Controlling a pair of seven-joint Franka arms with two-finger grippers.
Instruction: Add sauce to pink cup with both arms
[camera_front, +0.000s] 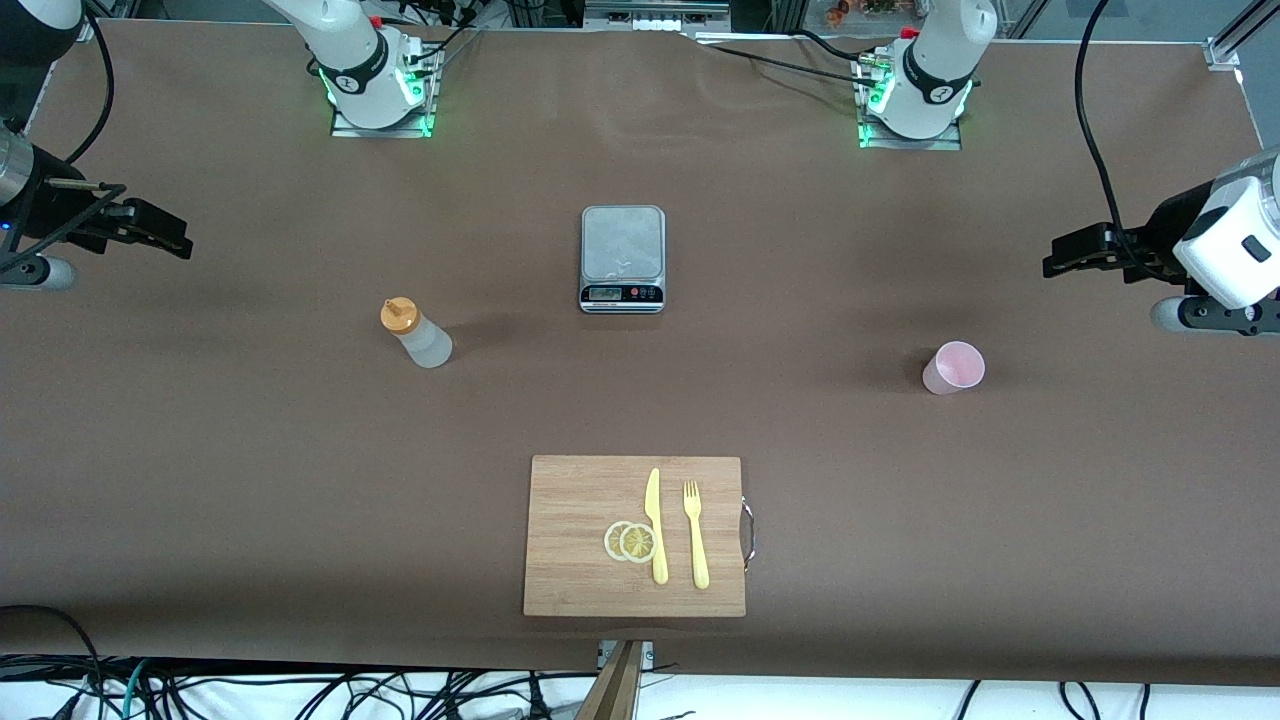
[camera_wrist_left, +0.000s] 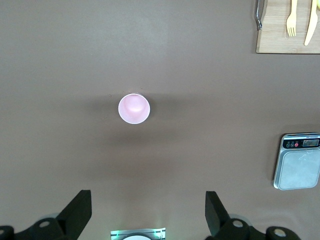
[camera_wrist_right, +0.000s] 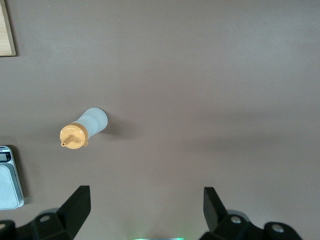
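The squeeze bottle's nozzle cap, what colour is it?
Orange-yellow cap on the translucent whitish squeeze bottle; clearest in the right wrist view.

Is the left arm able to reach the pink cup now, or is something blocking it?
Probably yes. The left claw hangs open above bare table with nothing between it and the upright pink cup, which stands alone.

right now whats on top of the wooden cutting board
On the cutting board lie two lemon slices that overlap, a yellow knife touching them, and a yellow fork beside it. What the slices cover cannot be seen.
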